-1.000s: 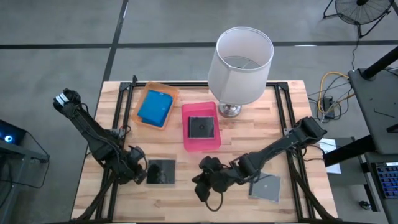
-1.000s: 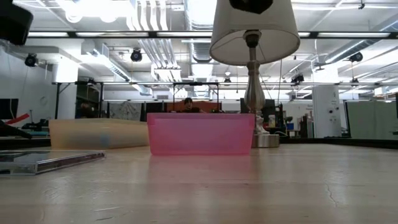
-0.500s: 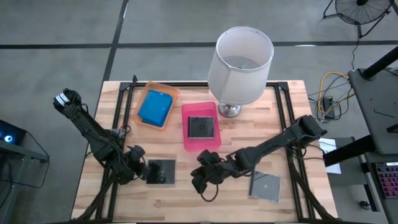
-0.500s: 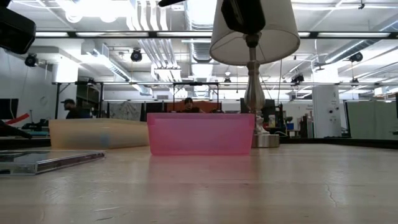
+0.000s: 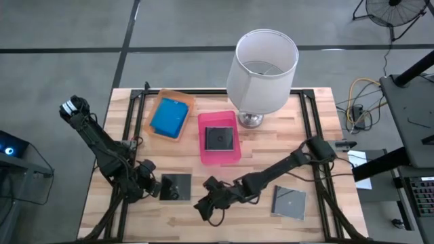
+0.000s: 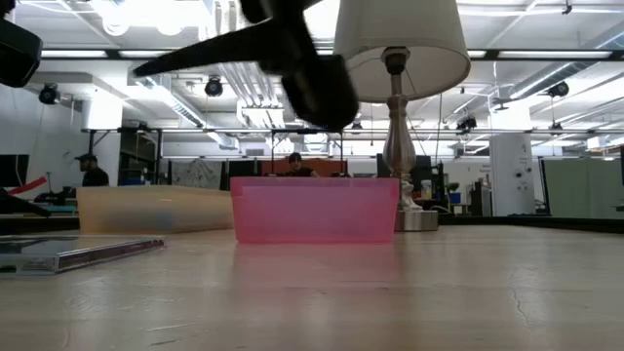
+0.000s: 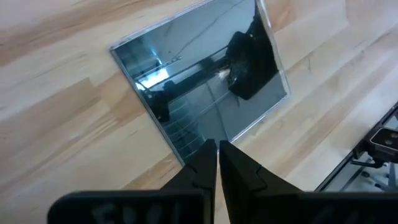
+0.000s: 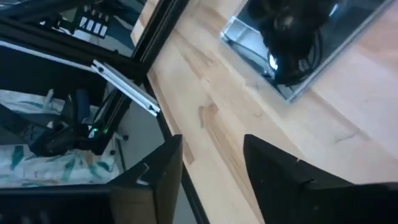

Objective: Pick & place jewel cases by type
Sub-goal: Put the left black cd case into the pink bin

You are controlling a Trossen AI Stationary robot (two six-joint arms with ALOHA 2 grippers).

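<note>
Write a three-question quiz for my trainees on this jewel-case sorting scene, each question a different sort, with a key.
1. True or false: the pink tray holds a dark case.
2. What lies in the orange tray? A) blue case B) dark case C) nothing
3. How many dark cases lie on the bare table?

Key
1. True.
2. A, the blue case.
3. One, by the left gripper.
</note>
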